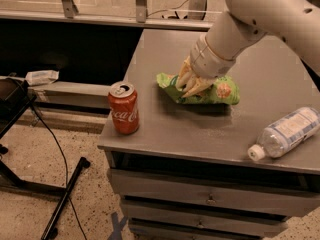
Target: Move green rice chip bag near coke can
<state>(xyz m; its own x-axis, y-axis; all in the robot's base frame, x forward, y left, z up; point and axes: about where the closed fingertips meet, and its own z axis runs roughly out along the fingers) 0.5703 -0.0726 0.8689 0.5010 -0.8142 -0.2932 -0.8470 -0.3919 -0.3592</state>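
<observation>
The green rice chip bag (pixel 220 91) is light green with pictured orange chips. It sits in the middle of the grey cabinet top (pixel 165 129). My gripper (pixel 189 84) comes down from the upper right on a white arm and is shut on the bag's left part. The bag hangs just above the surface, with a shadow under it. The coke can (pixel 123 108) stands upright at the front left corner of the top, a short way left of the bag.
A clear plastic bottle (pixel 287 132) with a white cap lies on its side at the front right. Drawers (pixel 210 199) are below the top. A black stand (pixel 60 204) and cable are on the speckled floor at left.
</observation>
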